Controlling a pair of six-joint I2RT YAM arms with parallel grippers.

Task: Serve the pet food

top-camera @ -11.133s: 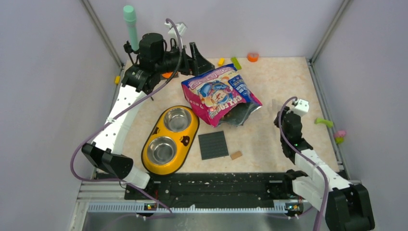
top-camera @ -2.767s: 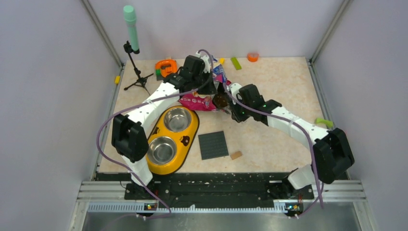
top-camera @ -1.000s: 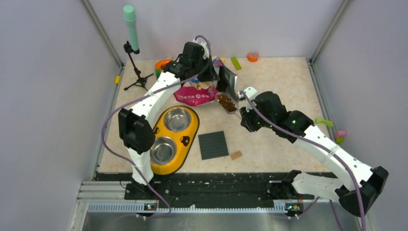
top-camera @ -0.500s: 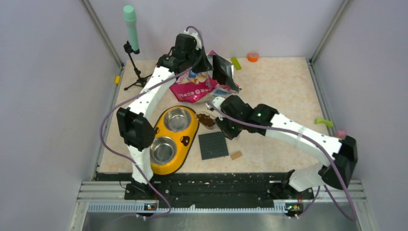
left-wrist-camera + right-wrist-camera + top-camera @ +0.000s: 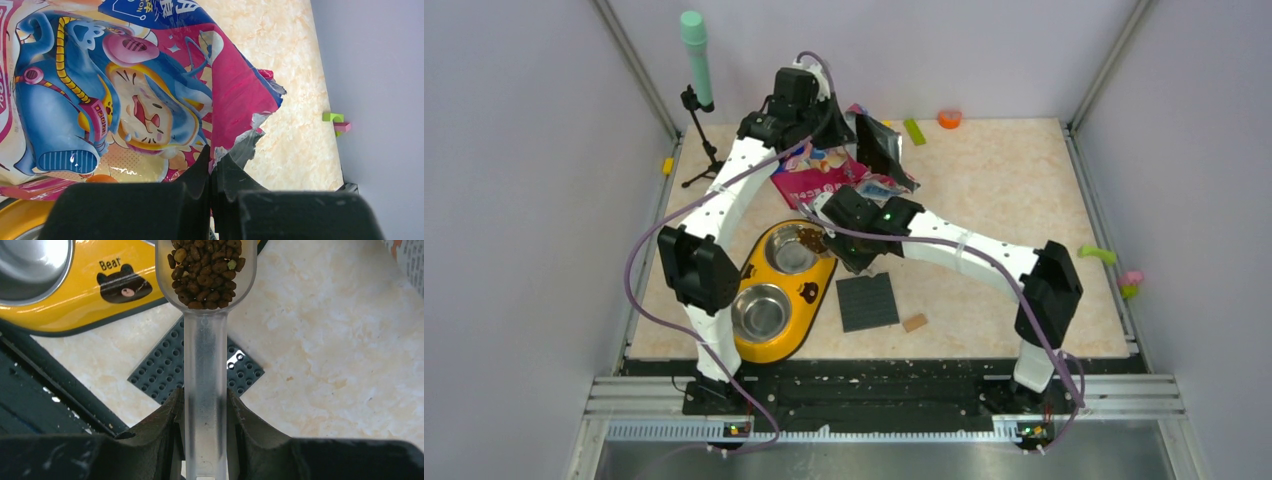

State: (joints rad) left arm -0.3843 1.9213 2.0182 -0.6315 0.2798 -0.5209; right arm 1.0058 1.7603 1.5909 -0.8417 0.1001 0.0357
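Observation:
Brown pet food [image 5: 205, 270] fills the bowl of a clear plastic scoop [image 5: 205, 355]. My right gripper [image 5: 205, 400] is shut on the scoop's handle. From above, the loaded scoop [image 5: 812, 238] hangs level over the right rim of the far steel bowl [image 5: 786, 250] in the yellow double feeder [image 5: 812, 293]. The near bowl [image 5: 759, 312] holds nothing. The blue-pink cat bag [image 5: 819, 175] lies behind the feeder. My left gripper [image 5: 212, 156] is shut on the bag's torn top edge [image 5: 250, 140] and holds its mouth up.
A dark grey studded plate [image 5: 867, 301] and a small tan block [image 5: 914, 322] lie right of the feeder. A tripod with a green tube [image 5: 696, 60] stands at the back left. Small toys sit at the back [image 5: 949, 118] and the right edge [image 5: 1097, 254].
My right arm has carried the filled scoop from beside the bag's mouth leftward to the far bowl. My left gripper has shifted a little back and left, still holding the bag.

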